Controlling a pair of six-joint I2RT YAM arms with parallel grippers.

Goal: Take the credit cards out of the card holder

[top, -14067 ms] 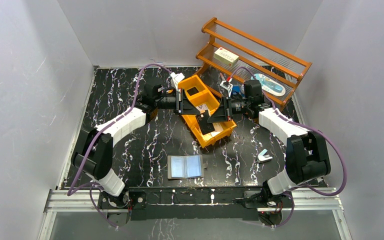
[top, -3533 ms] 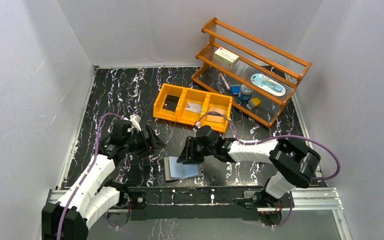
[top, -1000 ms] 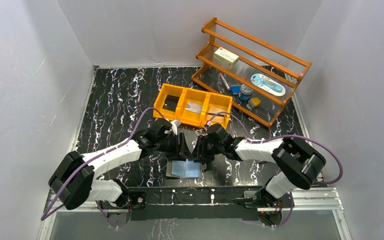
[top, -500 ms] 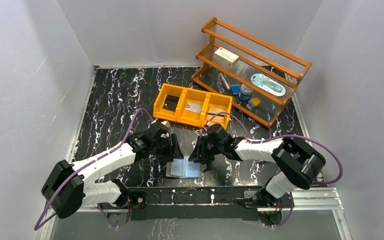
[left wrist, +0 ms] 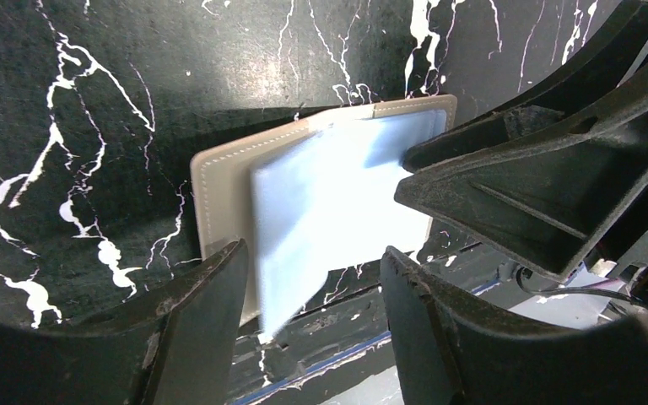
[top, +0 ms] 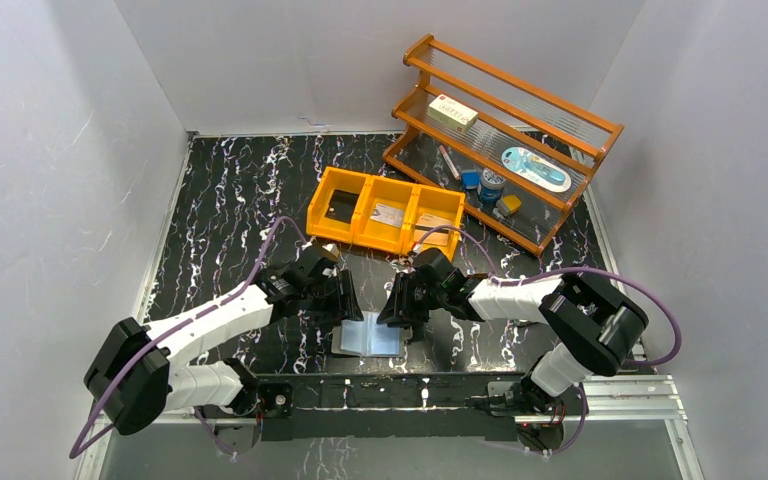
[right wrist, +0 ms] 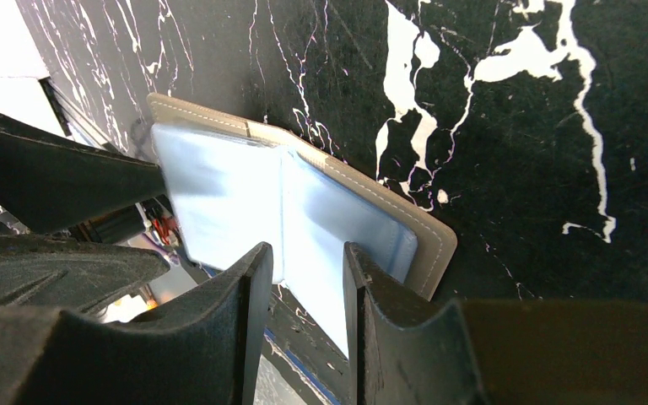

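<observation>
The card holder (top: pixel 372 340) lies open near the table's front edge, grey cover down and pale blue lining up. One blue inner leaf (left wrist: pixel 304 228) stands lifted off the cover. My left gripper (top: pixel 345 300) is at the holder's left edge, open, and the lifted leaf hangs loose between its fingers (left wrist: pixel 194 329). My right gripper (top: pixel 400 308) is at the holder's (right wrist: pixel 321 219) right half, open, straddling the blue lining without clamping it. Three credit cards lie in the orange bin: black (top: pixel 341 209), silvery grey (top: pixel 387 213) and tan (top: pixel 437 222).
The three-compartment orange bin (top: pixel 364 199) sits mid-table behind both grippers. A wooden rack (top: pixel 560 120) at the back right holds a cream box (top: pixel 454 112) and small items. The metal rail (top: pixel 390 390) runs just in front of the holder. White walls close in both sides.
The left gripper has come down from above the bin to the holder and its jaws have widened. The right gripper has come down to the holder too.
</observation>
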